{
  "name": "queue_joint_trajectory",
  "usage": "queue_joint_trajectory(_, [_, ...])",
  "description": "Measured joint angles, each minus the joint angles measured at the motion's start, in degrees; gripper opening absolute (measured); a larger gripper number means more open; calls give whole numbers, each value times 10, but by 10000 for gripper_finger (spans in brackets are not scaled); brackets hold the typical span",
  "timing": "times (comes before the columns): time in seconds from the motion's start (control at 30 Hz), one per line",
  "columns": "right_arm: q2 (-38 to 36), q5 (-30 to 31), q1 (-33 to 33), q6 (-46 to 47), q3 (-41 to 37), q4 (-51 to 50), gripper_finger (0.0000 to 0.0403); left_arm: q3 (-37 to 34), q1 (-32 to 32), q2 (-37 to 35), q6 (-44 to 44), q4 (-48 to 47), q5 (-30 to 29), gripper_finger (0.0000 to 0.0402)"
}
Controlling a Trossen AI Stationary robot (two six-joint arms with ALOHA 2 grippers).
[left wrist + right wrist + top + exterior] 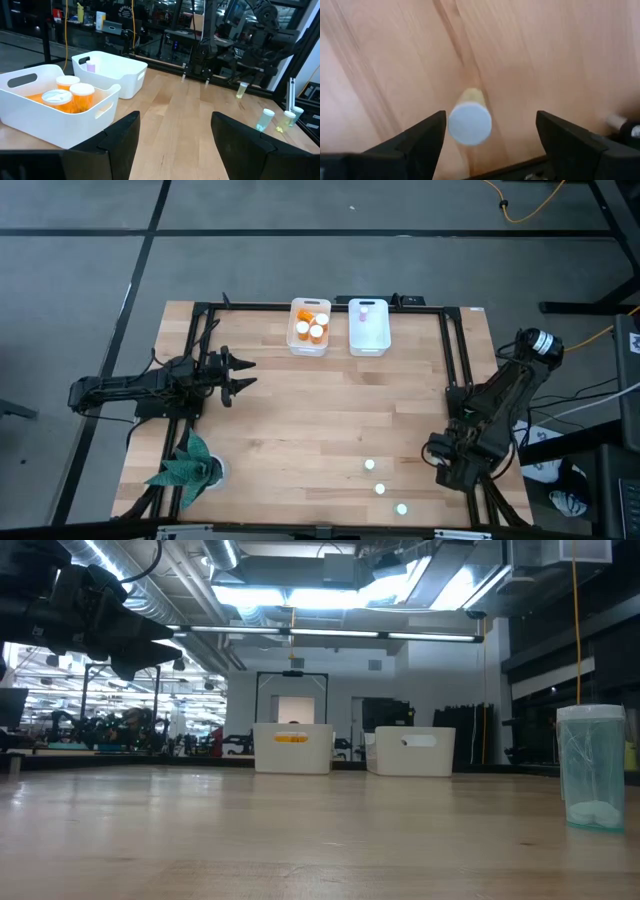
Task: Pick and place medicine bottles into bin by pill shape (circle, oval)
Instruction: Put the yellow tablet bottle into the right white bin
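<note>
Three small medicine bottles with white caps (369, 465) (380, 489) (401, 508) stand upright on the wooden table near its front edge. A fourth, yellowish with a white cap (470, 122), stands under my right gripper (490, 135). That gripper points down, open, with one finger on either side of the cap and clear of it. The left white bin (310, 327) at the far edge holds orange bottles (70, 95). The right white bin (368, 330) holds one small bottle (365, 308). My left gripper (240, 375) waits open and level at the table's left.
A black frame (455, 360) runs along the table's edges. A teal thing (185, 468) lies at the near left corner. In the low view one clear bottle (592, 768) stands close at the right. Bare wood lies between the bins and the bottles.
</note>
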Motion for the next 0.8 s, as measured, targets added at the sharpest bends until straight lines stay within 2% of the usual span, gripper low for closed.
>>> queue_joint_trajectory(0.13, [15,-3,-19,-38,0,13,310,0,0,0,0,0,0,237])
queue_joint_trajectory(0.33, [17,-26,-25,-27,0,7,304,0,0,0,0,0,0,237])
queue_joint_trajectory(0.8, [17,-35,-26,-29,0,8,202,0,0,0,0,0,0,237])
